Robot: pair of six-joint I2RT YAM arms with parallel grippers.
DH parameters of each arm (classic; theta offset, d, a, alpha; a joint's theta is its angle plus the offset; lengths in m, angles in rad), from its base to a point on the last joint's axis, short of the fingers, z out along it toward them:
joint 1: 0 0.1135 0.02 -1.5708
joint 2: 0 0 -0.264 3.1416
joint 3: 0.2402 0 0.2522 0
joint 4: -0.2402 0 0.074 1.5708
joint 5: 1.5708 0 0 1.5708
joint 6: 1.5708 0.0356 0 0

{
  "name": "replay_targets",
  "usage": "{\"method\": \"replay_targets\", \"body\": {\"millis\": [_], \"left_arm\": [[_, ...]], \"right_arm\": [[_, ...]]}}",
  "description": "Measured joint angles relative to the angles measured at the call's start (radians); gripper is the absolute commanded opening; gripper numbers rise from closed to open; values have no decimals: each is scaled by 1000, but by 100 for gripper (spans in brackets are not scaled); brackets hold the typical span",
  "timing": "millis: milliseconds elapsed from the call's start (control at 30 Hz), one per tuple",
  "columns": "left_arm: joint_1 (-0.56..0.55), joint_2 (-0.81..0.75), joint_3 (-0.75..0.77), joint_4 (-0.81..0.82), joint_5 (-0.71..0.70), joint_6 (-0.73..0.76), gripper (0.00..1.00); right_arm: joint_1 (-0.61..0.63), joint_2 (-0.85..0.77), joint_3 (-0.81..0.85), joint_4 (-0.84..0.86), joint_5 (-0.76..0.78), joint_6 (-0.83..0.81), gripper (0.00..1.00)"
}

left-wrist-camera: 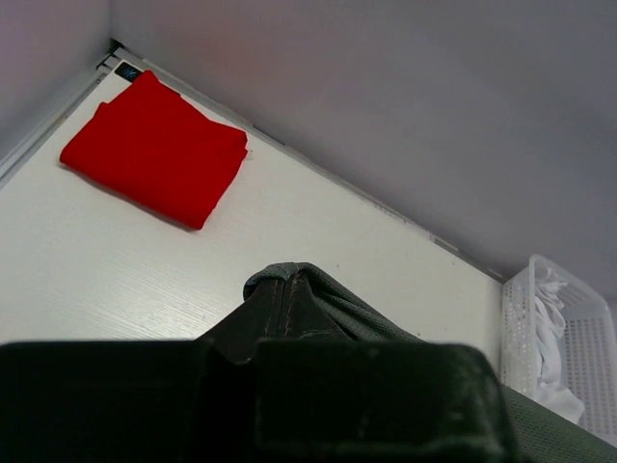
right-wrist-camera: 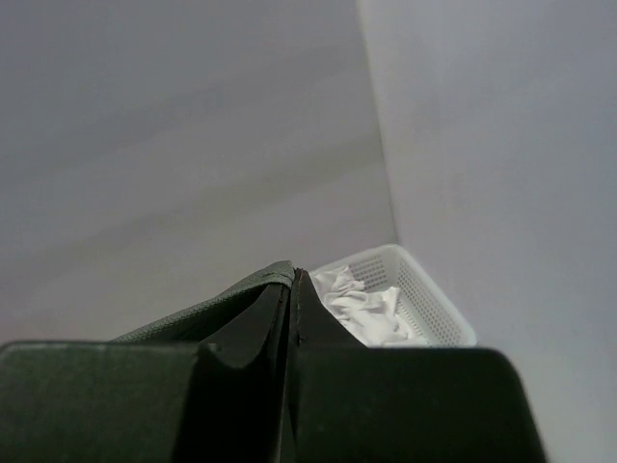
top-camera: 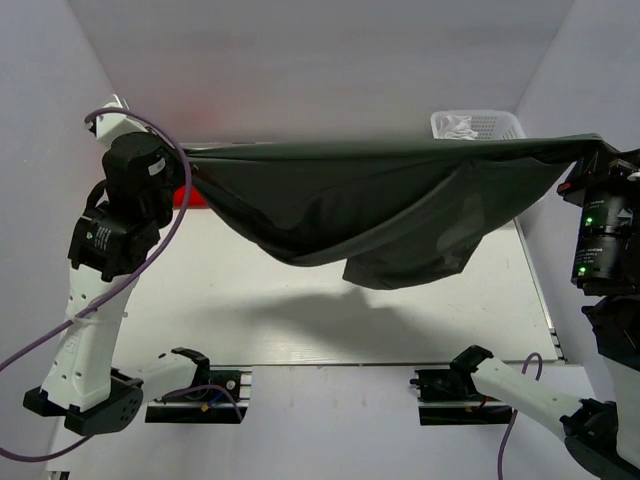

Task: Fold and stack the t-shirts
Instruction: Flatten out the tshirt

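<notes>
A dark green t-shirt (top-camera: pixel 380 205) hangs stretched in the air between both grippers, sagging in the middle above the white table (top-camera: pixel 240 310). My left gripper (top-camera: pixel 183 165) is shut on its left edge; the cloth shows pinched at the fingertips in the left wrist view (left-wrist-camera: pixel 289 280). My right gripper (top-camera: pixel 598 148) is shut on its right edge, with the cloth pinched at the tips in the right wrist view (right-wrist-camera: pixel 289 280). A folded red t-shirt (left-wrist-camera: pixel 154 149) lies at the table's far left corner, mostly hidden in the top view (top-camera: pixel 185 198).
A white perforated basket (top-camera: pixel 478 124) holding white cloth stands at the far right corner; it also shows in the left wrist view (left-wrist-camera: pixel 564 347) and the right wrist view (right-wrist-camera: pixel 395 299). White walls enclose the table on three sides.
</notes>
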Motion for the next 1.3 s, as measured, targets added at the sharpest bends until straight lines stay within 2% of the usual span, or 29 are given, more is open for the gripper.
{"method": "replay_targets", "body": {"millis": [233, 533, 700, 800, 933, 1133, 1300], "left_arm": [[-2, -27, -8, -3, 33, 20, 0], [0, -257, -56, 3, 140, 43, 0], [1, -296, -68, 8, 182, 57, 0], [2, -280, -111, 17, 205, 61, 0], [6, -219, -187, 35, 235, 66, 0], [6, -75, -305, 78, 245, 64, 0], [11, 98, -343, 101, 229, 48, 0]], "right_arm": [[5, -6, -3, -5, -24, -40, 0], [4, -27, 6, -80, -126, 31, 0], [3, -48, 0, -88, -180, 50, 0], [1, -47, -30, -63, -188, 56, 0], [-1, -33, -167, 18, -180, 58, 0], [-6, 54, -381, 132, -95, 43, 0], [-26, 174, -449, 171, -66, 33, 0]]}}
